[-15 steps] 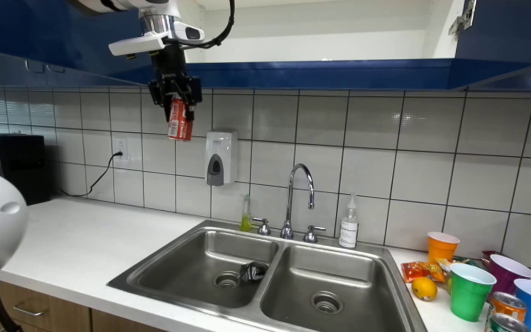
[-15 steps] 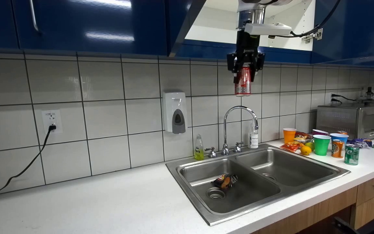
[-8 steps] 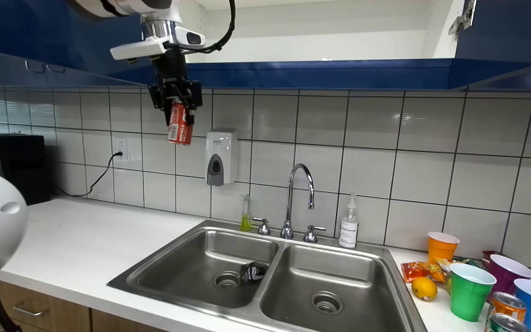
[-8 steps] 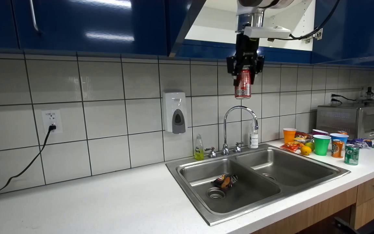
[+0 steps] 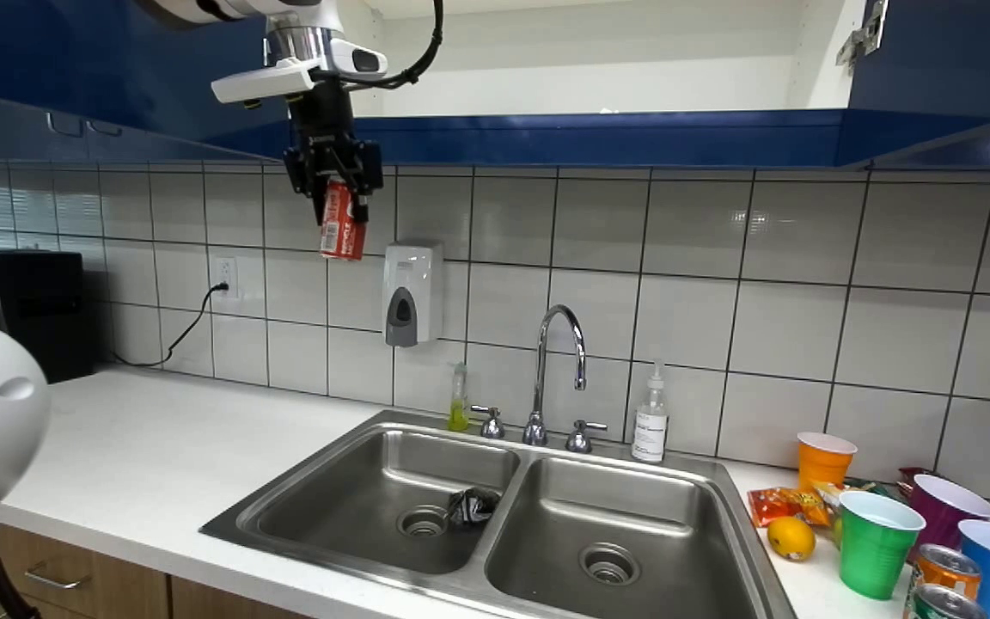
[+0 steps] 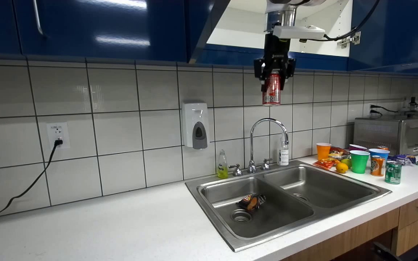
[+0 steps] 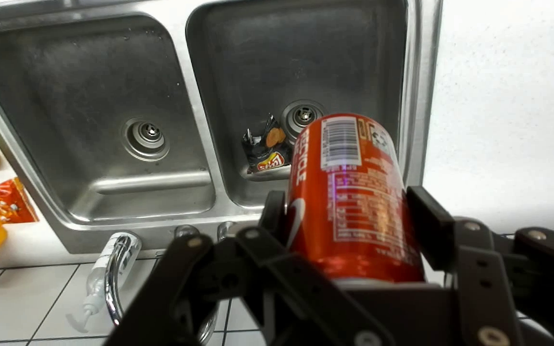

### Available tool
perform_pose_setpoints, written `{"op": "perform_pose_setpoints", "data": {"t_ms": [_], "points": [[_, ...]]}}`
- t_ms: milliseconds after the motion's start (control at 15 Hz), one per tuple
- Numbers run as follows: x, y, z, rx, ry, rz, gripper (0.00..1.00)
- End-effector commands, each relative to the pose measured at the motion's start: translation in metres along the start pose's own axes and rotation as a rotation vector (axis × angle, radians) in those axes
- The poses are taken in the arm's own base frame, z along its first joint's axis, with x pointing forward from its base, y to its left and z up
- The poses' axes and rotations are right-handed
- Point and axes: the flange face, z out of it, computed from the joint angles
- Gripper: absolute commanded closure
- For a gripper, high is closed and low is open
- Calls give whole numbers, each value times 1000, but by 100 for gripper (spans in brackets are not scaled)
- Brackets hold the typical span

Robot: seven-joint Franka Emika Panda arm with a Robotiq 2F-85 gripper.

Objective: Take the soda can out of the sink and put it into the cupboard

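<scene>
Tiled wall [image 5: 693, 318] backs the counter [image 5: 160, 451]. In an exterior view, the claw [image 5: 341, 213] is clamped on the soda can [image 5: 343, 230], higher than the sink [image 5: 546, 516]; transfer judged in hand. In an exterior view, the cupboard [image 6: 243, 30] stands open; its bottom edge [image 6: 318, 61] seemingly obstructs; the next move calls for raising the can. Wrist view: snack packet [image 7: 268, 150] in the sink.

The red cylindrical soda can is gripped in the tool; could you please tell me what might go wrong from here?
The red cylindrical soda can could knock the glossy dark blue cupboard: it appears lower than the cupboard in both exterior views, so moving in without lifting looks risky. It might also slip: the black tool only clasps its sides, nothing supports it below, and the wrist view shows the stainless steel sink underneath.
</scene>
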Motion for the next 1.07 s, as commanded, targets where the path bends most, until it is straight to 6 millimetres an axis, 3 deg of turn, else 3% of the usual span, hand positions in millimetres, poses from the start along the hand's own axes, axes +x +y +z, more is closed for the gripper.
{"op": "perform_pose_setpoints", "data": {"t_ms": [0,1000], "points": [[9,9,-16,-22,10,1,60],[32,13,-58,-23,65,-11,60]]}}
